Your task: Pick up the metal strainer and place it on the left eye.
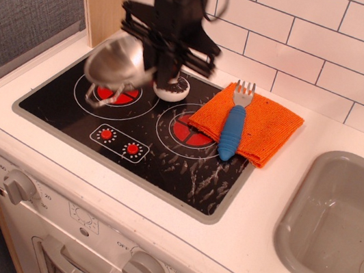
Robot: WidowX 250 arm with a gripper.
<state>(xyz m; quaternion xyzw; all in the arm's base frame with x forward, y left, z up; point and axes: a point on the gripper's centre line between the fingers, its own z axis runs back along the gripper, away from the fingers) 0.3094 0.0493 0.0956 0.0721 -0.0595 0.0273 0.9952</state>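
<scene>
The metal strainer (116, 60), a shiny steel bowl with wire loop handles, hangs tilted in the air above the left eye (121, 94), whose red disc is partly hidden behind it. My gripper (155, 54) is shut on the strainer's right rim and holds it clear of the stove top. The black arm comes down from the top of the frame just right of the strainer.
A small white knob-topped lid (170, 91) sits between the two burners, right below my gripper. An orange cloth (267, 126) with a blue-handled fork (231, 128) lies over the right burner (184, 131). A grey sink (338, 223) is at the right.
</scene>
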